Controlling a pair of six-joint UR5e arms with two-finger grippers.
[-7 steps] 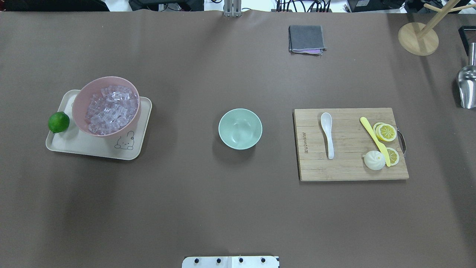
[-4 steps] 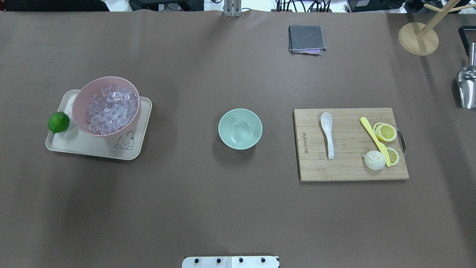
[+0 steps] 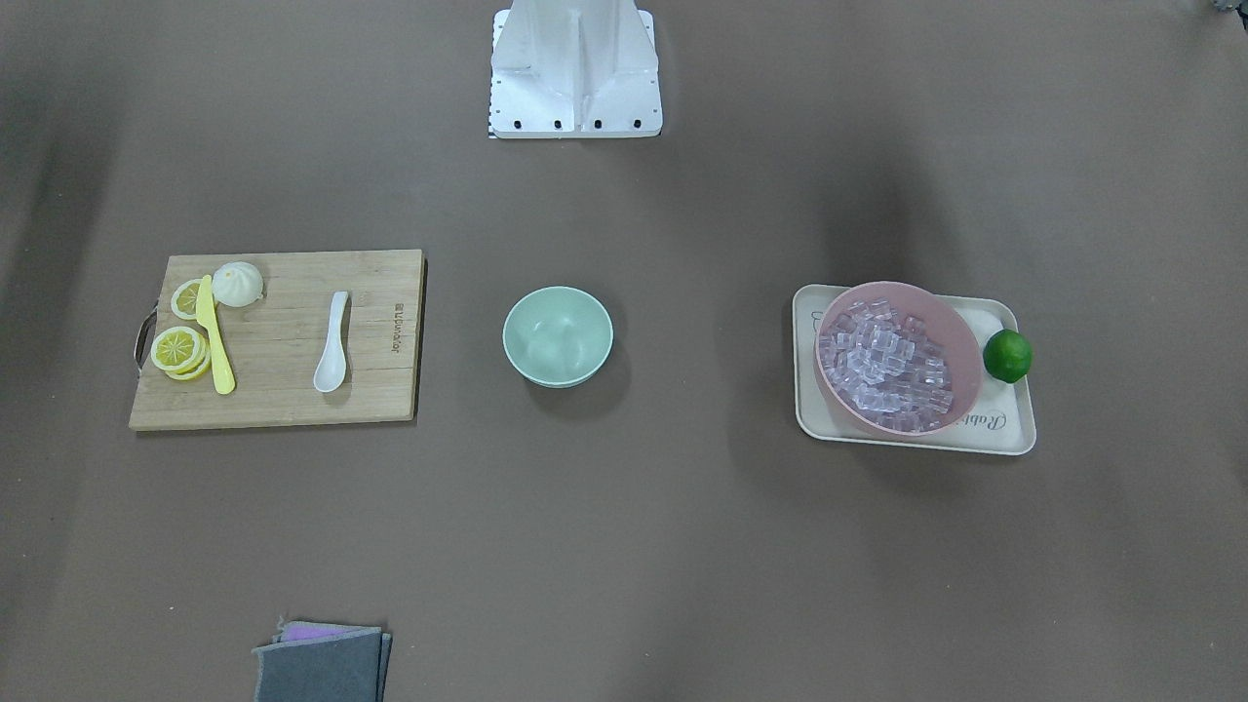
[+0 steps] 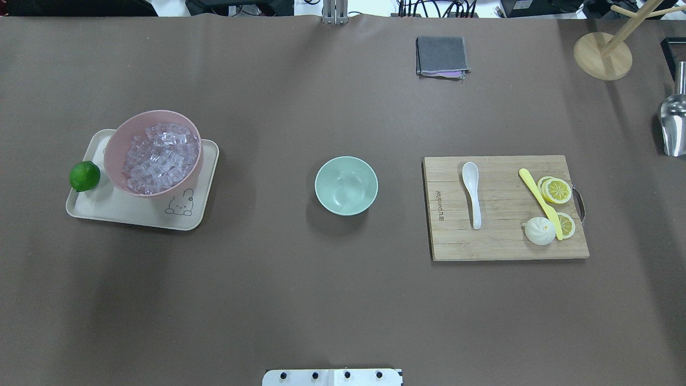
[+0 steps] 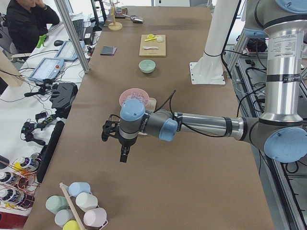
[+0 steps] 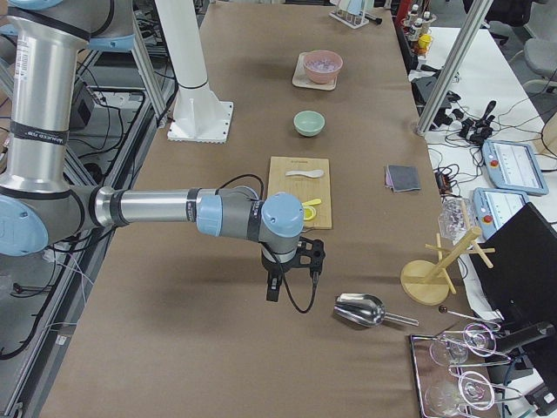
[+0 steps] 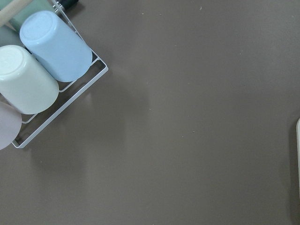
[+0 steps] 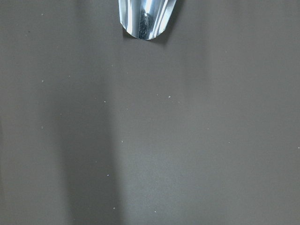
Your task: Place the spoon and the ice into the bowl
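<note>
The white spoon (image 4: pixel 471 194) lies on a wooden cutting board (image 4: pixel 504 241), right of centre in the overhead view; it also shows in the front view (image 3: pixel 331 343). The mint-green bowl (image 4: pixel 345 185) stands empty at the table's middle. The ice (image 4: pixel 158 158) fills a pink bowl (image 4: pixel 113 150) on a cream tray (image 4: pixel 134 214) at the left. My left gripper (image 5: pixel 123 157) shows only in the left side view, hovering over bare table beyond the tray; I cannot tell its state. My right gripper (image 6: pixel 272 293) shows only in the right side view, beyond the board, state unclear.
A yellow knife (image 4: pixel 540 202), lemon slices (image 4: pixel 557 190) and a white bun (image 4: pixel 539 231) share the board. A lime (image 4: pixel 84 176) sits on the tray. A grey cloth (image 4: pixel 440 55) lies right of centre, a wooden stand (image 4: pixel 603 56) and a metal scoop (image 4: pixel 672 126) far right. Cups (image 7: pixel 54 47) sit in a rack.
</note>
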